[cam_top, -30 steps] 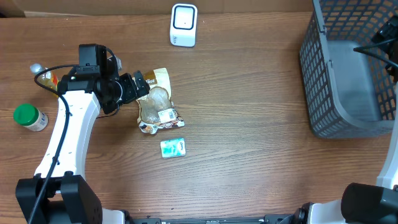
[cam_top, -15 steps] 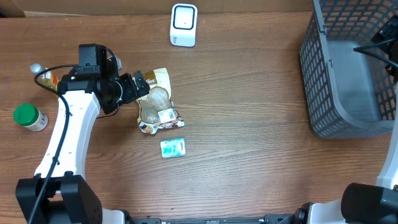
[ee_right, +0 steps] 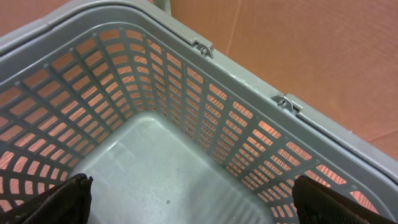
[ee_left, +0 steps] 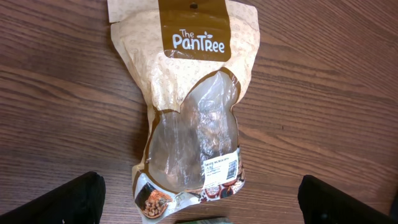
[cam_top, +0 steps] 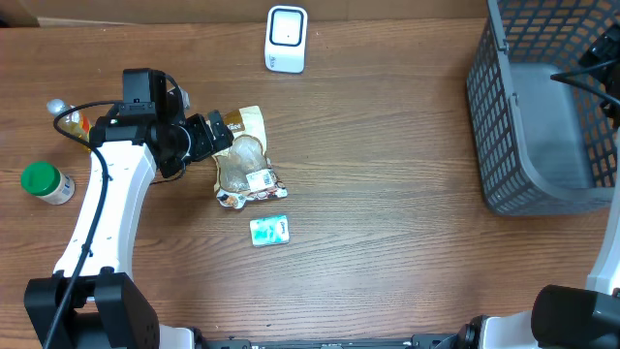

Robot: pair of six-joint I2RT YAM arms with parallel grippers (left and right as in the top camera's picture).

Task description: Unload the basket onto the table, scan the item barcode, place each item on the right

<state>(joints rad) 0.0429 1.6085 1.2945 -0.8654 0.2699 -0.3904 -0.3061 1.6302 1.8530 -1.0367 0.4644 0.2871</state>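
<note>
Our left pincer (ee_left: 199, 202) hangs released above the nut pouch (ee_left: 193, 106), which lies flat on the worktop (cam_top: 387, 194), white label (ee_left: 221, 168) up; we should pinch its upper edge, keeping that label uncovered for the scanner (cam_top: 286, 39); our right pincer (ee_right: 199, 205) gapes, empty, over the basket (ee_right: 186, 81).

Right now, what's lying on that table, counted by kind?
Packets: 2, Pantree snack pouch, teal packet
Bottles: 2, green-capped bottle, half-hidden bottle
White scanner: 1
Grey basket: 1
Total: 6
</note>
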